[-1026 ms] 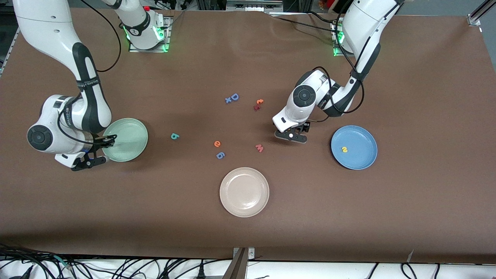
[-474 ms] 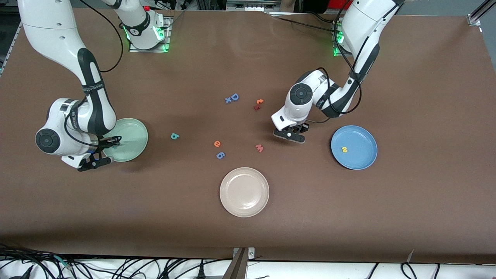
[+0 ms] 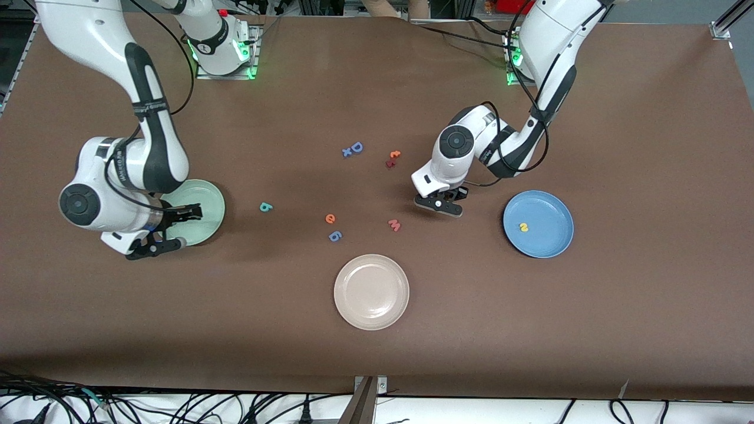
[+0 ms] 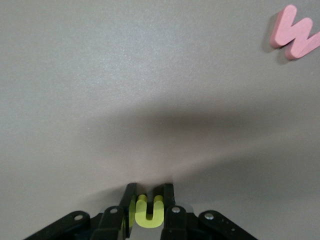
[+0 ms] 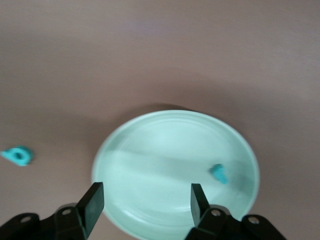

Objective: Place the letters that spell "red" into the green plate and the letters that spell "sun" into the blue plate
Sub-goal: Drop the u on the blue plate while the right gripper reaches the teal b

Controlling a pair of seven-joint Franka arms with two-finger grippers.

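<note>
My left gripper (image 3: 439, 204) (image 4: 149, 192) is down at the table between the pink w and the blue plate (image 3: 551, 215), shut on a yellow "u" (image 4: 149, 212). A yellow "s" (image 3: 523, 227) lies in the blue plate. My right gripper (image 3: 175, 228) (image 5: 146, 200) hangs open over the rim of the green plate (image 3: 209, 203) (image 5: 165, 155) with nothing between its fingers. A small teal letter (image 5: 219, 173) lies in that plate. The teal "d" (image 3: 265, 206) (image 5: 18, 155) and the orange "e" (image 3: 330, 218) lie on the table mid-way between the plates.
A cream plate (image 3: 371, 291) sits nearest the front camera. Loose letters lie mid-table: a pink w (image 3: 394, 224) (image 4: 296, 34), a blue g-like one (image 3: 335, 236), a blue D with an x (image 3: 353, 148), an orange t (image 3: 395, 154) and a dark red one (image 3: 389, 163).
The left gripper closed on the yellow "u". The right gripper opened, left the teal letter in the green plate, and drew back over the plate's rim.
</note>
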